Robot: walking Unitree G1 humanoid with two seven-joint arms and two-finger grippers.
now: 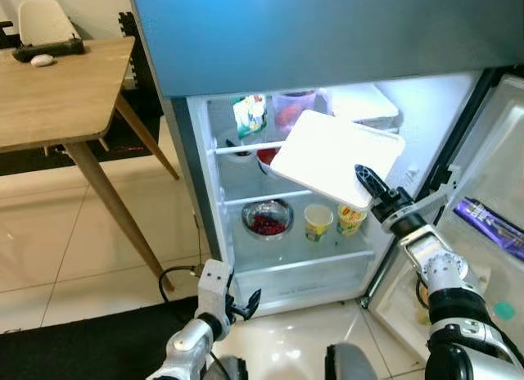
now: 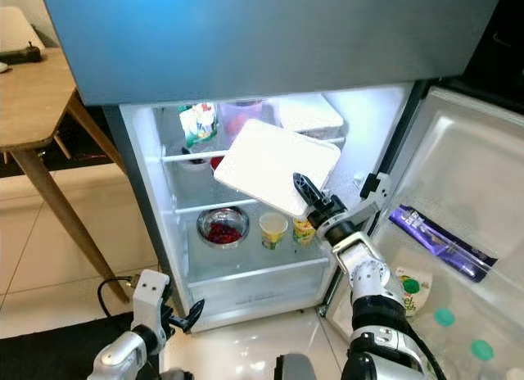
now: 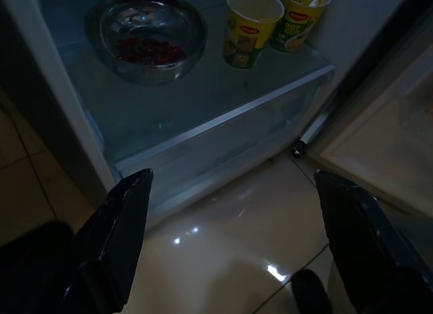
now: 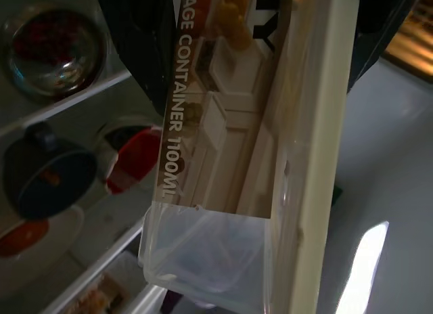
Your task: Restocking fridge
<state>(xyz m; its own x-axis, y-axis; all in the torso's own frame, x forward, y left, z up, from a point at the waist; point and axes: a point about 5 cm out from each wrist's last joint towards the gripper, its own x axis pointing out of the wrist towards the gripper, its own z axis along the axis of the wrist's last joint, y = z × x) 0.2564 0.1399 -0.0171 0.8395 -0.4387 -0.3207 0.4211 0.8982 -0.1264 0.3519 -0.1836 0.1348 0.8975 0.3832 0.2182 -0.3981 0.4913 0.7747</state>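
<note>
Right end effector is clamped on the near corner of the white-lidded storage container, tilted just outside the open fridge, so level it before sliding it in, while the left end effector hangs open below.

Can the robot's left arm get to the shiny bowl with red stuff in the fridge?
Probably yes. The left gripper hangs open, low before the fridge, and nothing stands between it and the steel bowl.
</note>
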